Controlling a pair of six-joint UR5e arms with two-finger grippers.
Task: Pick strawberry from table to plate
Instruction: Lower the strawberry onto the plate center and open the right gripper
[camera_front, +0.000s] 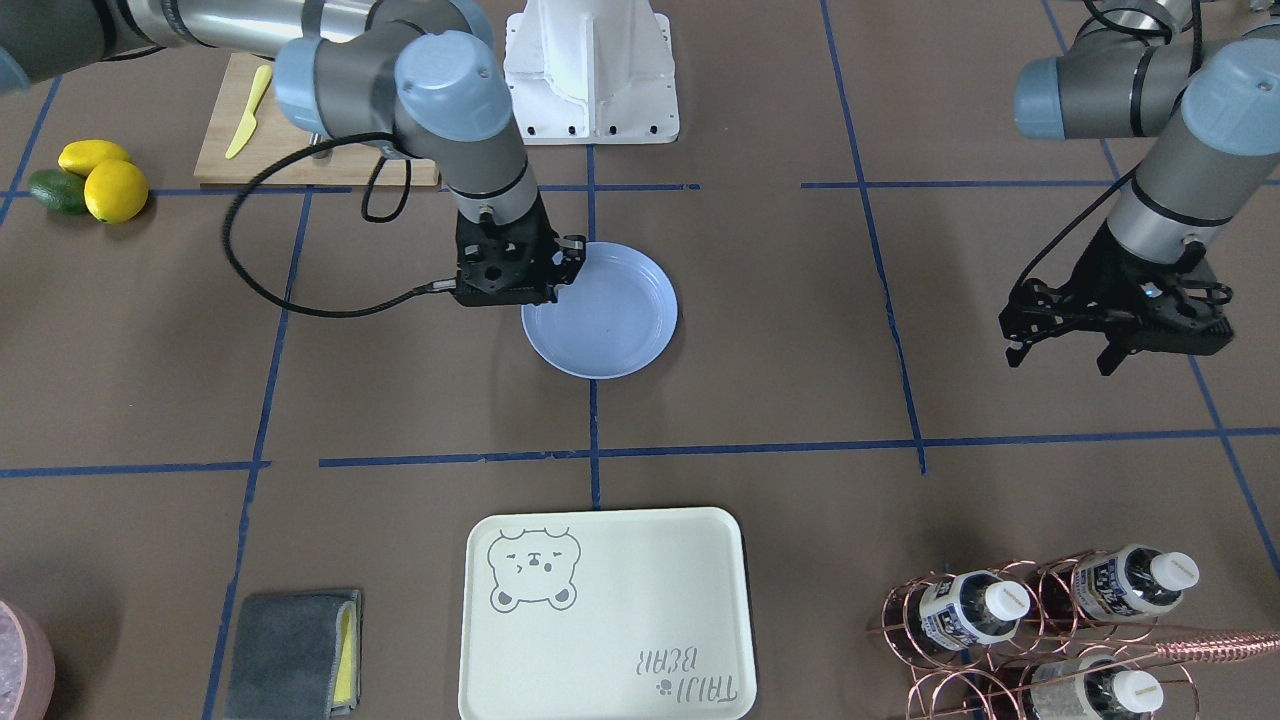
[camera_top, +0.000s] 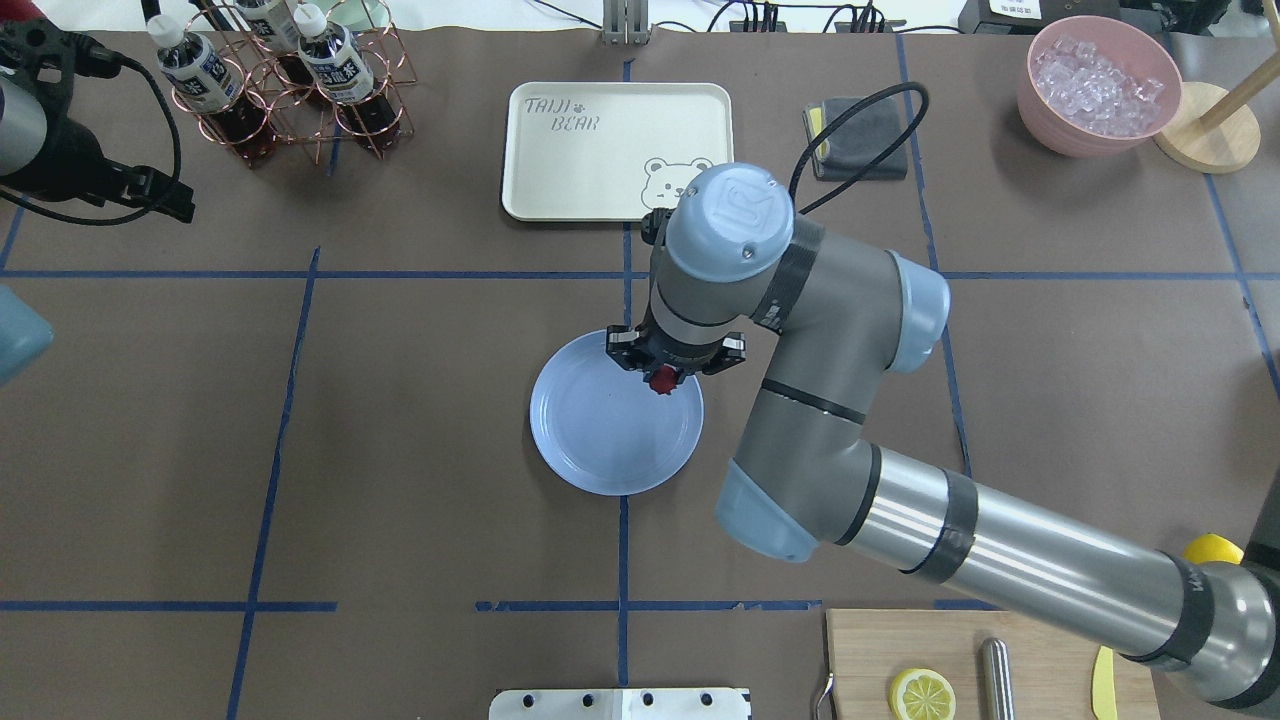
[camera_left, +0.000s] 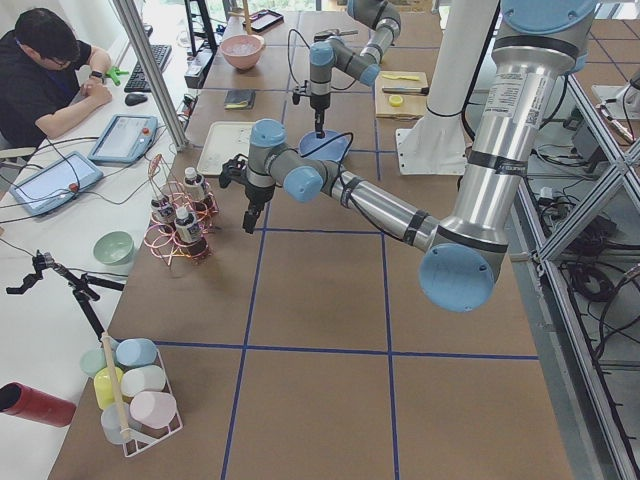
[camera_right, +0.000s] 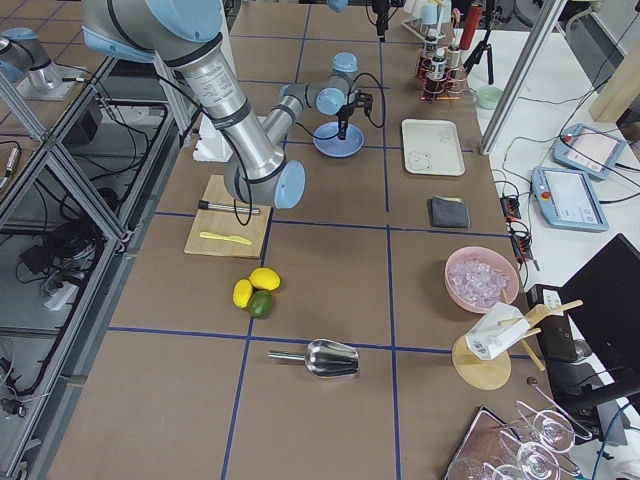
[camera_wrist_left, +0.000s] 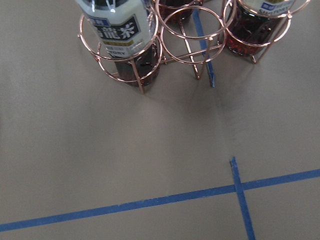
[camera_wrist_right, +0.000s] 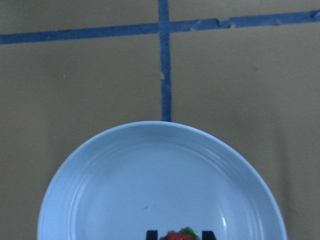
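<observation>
The pale blue plate (camera_top: 600, 440) lies on the brown table (camera_top: 400, 400) near its middle, beside a blue tape crossing. My right gripper (camera_top: 661, 379) hangs over the plate's right part, shut on the small red strawberry (camera_top: 661, 380). In the right wrist view the strawberry (camera_wrist_right: 179, 235) with its green cap sits between two dark fingertips (camera_wrist_right: 151, 235), just above the plate (camera_wrist_right: 160, 180). The front-facing view hides the berry behind the gripper body. My left gripper (camera_front: 1060, 362) hovers far off near the bottle rack, open and holding nothing.
A cream bear tray (camera_front: 610, 610) lies beyond the plate. A copper rack with bottles (camera_front: 1050, 620) stands by the left arm. A wooden board (camera_front: 300, 150) with a yellow knife, lemons (camera_front: 115, 190), a grey cloth (camera_front: 295, 650) and a pink ice bowl (camera_top: 1100, 85) line the edges.
</observation>
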